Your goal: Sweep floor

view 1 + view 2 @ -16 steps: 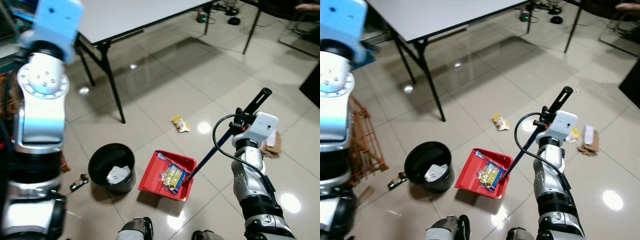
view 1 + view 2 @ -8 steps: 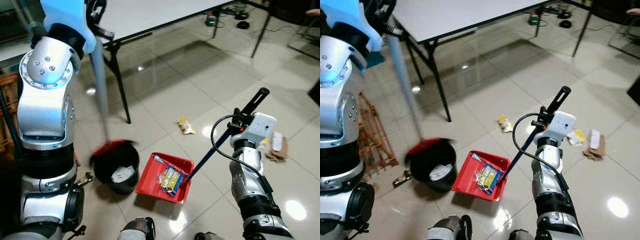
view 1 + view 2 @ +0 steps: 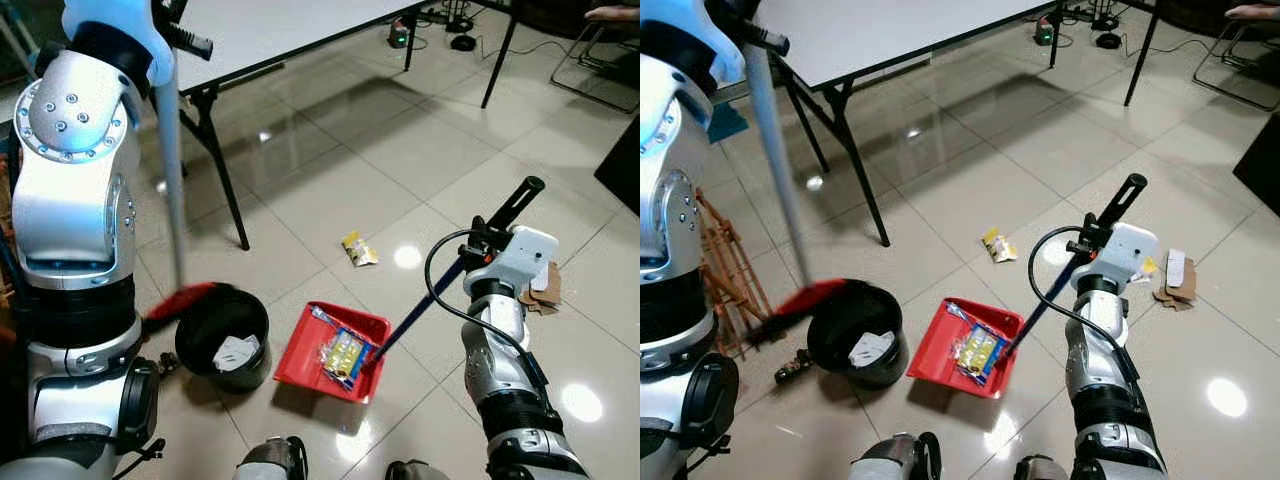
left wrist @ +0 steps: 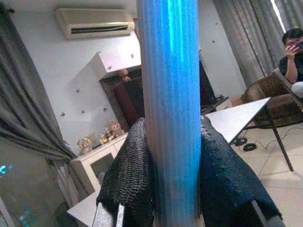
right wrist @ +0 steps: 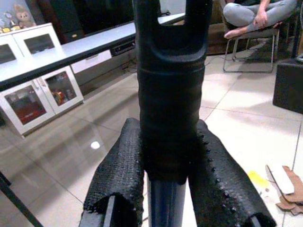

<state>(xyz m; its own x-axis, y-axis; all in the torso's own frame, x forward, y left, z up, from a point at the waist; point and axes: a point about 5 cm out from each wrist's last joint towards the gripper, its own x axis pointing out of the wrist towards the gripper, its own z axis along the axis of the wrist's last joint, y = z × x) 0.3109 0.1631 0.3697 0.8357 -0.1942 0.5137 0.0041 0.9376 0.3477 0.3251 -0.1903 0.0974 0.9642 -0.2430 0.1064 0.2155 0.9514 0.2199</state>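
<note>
tiled floor, wrist-view tools gripping handles

No text, label, brand or number can be read anywhere, and the print on the wrappers in the dustpan is too small.

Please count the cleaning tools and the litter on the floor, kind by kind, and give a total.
Broom: 1
Red dustpan: 1
Black bin: 1
Wrappers inside the dustpan: 1 cluster
Yellow wrappers on the tiles: 2
Cardboard scraps: 1 pile
Dark wrapper beside the bin: 1
Total: 8
</note>
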